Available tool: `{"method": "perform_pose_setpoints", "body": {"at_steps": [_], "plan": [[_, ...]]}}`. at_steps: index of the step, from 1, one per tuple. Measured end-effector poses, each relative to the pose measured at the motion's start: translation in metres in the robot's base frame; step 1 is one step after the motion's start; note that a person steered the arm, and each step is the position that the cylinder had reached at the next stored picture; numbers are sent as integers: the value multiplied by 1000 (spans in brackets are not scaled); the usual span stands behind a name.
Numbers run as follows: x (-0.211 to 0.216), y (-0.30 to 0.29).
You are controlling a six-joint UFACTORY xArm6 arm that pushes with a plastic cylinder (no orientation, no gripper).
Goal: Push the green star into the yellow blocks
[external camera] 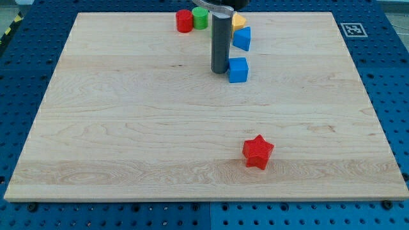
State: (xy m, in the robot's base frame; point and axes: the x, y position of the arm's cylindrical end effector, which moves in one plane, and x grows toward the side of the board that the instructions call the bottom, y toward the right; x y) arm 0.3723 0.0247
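Note:
A green block [200,18] sits at the view's top near the board's far edge, right beside a red cylinder [184,20]; it looks rounded and the rod stands clear to its right. I cannot make out a green star shape. One yellow block [239,21] peeks out at the rod's right, partly hidden. My tip [220,72] rests on the board below these blocks, just left of a blue cube [238,69], nearly touching it. The rod rises in front of the gap between the green and yellow blocks.
A blue angular block [242,39] lies just below the yellow block, above the blue cube. A red star [257,153] lies alone toward the view's bottom right. The wooden board [128,128] sits on a blue perforated table.

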Motion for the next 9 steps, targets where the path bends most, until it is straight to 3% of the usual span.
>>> {"method": "perform_pose_setpoints", "body": {"at_steps": [7,9], "plan": [[-18,0],[-41,0]]}}
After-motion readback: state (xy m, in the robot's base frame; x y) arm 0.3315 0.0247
